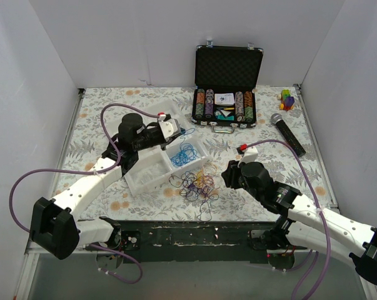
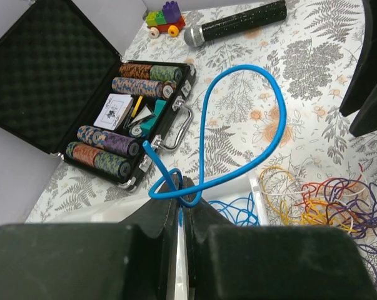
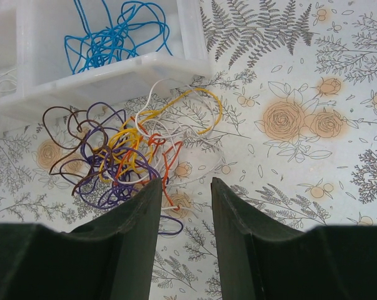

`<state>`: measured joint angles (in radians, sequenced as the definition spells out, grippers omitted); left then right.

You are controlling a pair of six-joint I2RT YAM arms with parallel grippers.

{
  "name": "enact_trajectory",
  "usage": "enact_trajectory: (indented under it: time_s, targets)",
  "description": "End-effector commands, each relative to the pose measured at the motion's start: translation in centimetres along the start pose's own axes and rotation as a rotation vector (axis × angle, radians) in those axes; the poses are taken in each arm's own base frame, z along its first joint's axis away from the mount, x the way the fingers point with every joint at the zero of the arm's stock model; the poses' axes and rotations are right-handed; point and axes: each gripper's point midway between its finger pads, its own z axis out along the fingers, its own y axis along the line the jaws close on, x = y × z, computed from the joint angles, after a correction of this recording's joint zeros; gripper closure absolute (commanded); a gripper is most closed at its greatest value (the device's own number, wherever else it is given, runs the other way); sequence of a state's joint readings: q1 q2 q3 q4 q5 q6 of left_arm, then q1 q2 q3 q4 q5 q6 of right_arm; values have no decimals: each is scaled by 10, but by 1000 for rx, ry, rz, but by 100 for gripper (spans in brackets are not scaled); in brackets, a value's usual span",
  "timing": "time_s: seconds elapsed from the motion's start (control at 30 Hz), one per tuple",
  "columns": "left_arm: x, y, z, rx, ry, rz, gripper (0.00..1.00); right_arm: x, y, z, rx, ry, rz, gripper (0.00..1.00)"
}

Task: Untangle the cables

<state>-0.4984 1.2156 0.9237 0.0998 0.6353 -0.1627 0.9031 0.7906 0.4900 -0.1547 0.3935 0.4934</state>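
Currently left jaws pinch the blue cable (image 2: 244, 65) near its crossed end, loop held above the tray (image 3: 113, 69); a thin hold, may slip or spring outside. Right jaws part-open, empty, above the tangle (image 3: 119, 156) on the surface: may snag several strands at once.

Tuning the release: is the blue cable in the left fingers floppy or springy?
Probably springy: the blue cable stands as an open loop beyond the left fingers, no sag. Likely light: a pinch at one spot holds it. Its loop could snag the tangle.
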Motion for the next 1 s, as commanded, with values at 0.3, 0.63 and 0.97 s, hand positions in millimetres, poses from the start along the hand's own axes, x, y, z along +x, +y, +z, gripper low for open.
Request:
enact_trajectory:
  time_s: [0.3, 0.63, 0.97]
  targets:
    - [33, -35, -7, 125, 78, -64, 100, -19, 6, -2, -26, -64, 26, 55]
    - [84, -49, 5, 153, 202, -175, 100, -20, 6, -2, -25, -68, 29, 55]
    - [134, -53, 26, 105, 394, -204, 100, -27, 7, -4, -28, -89, 29, 55]
